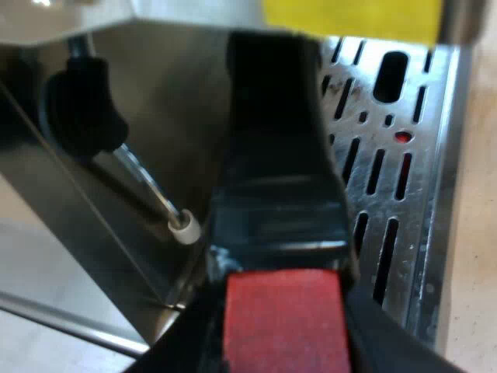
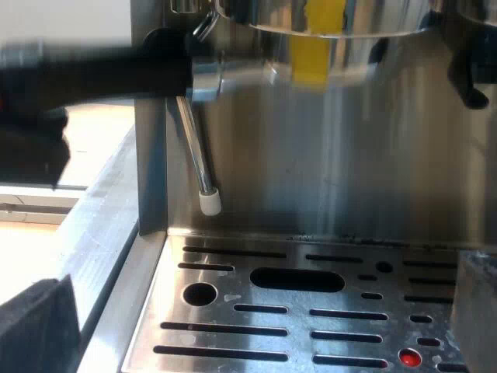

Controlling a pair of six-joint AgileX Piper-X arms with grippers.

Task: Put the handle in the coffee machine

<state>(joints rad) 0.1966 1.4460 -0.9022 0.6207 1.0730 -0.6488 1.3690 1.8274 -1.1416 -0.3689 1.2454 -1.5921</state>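
Black handle [image 1: 276, 155], red end clamped between fingers of left gripper [image 1: 283, 330]; likely stiff, head-heavy, best held firmly there; right gripper [image 2: 264, 334] fingers wide, empty, drip tray [image 2: 233, 289] beneath.

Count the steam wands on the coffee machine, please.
1. The steam wand hangs at the front of the machine, with its white tip above the drip tray. Another wand may be hidden.

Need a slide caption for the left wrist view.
Left gripper holds the red-ended handle at the espresso machine, above its drip tray.
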